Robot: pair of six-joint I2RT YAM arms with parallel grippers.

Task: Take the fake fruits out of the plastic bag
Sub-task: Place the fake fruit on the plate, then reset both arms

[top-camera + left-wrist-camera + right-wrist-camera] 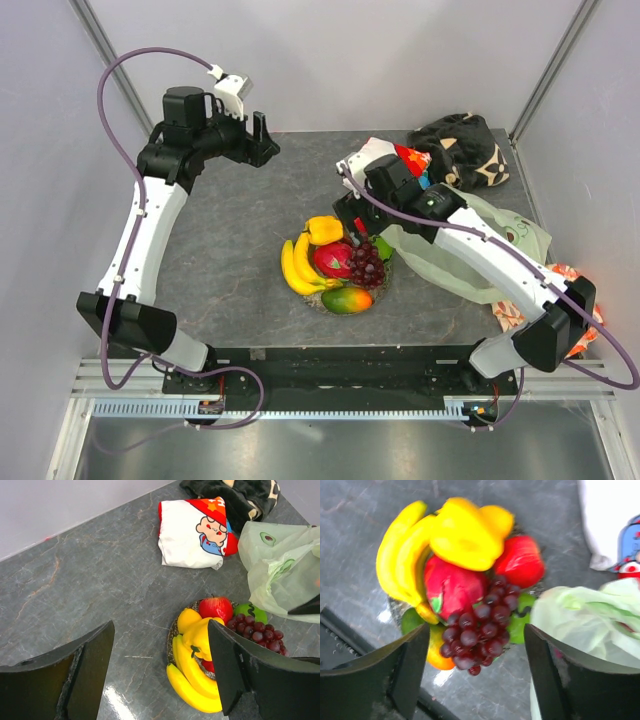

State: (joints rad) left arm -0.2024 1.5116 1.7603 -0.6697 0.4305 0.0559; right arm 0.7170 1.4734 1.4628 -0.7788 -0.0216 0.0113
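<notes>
- Thin, translucent pale-green plastic bag (520,235), right of centre under the right forearm: I cannot tell whether any fruit remains inside. A blind reach could snag the film and drag it.
- Glossy plastic fruits (335,262), heaped on a round speckled dish (395,612) mid-table, just left of the bag: the pile looks crowded, so a nudge could roll one off.
- Purple grape bunch (477,630), on top of the pile: likeliest to slide.
- Right gripper (475,670): spread wide, empty, hovering over the grapes.
- Left gripper (262,140): wide, empty, raised at the far left.

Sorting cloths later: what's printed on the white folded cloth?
A red-and-blue cartoon character on the white cloth, clearest in the left wrist view.
</notes>
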